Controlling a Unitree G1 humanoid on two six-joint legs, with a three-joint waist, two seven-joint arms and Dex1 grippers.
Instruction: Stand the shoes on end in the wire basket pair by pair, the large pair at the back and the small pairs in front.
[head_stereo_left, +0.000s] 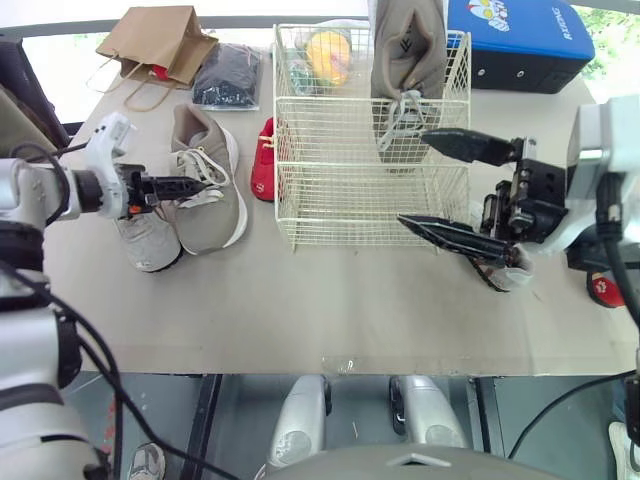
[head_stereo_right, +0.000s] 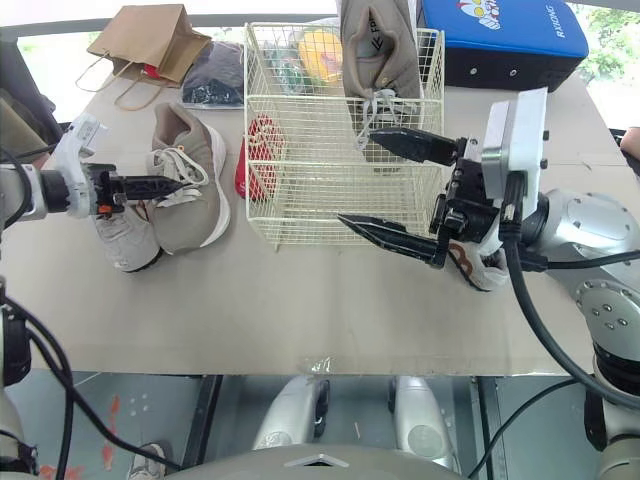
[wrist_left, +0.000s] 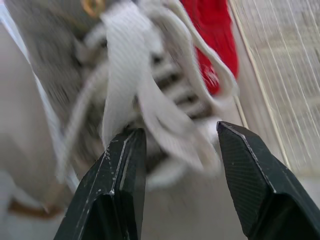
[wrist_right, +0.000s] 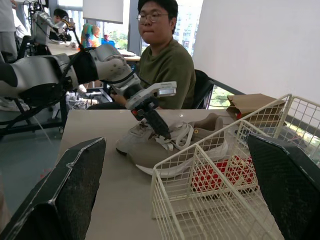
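arms (head_stereo_right: 590, 225): silver-grey shells | wrists (head_stereo_right: 515, 130): white housings | cables (head_stereo_right: 525, 300): black | claw fingers (head_stereo_left: 470, 147): black, pointed, textured

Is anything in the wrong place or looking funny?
One large grey shoe stands at the back of the wire basket; its likely mate, a grey sneaker, lies flat on the table by the left gripper.

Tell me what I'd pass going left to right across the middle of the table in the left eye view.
Grey sneaker → tan sneaker → red shoe → wire basket.
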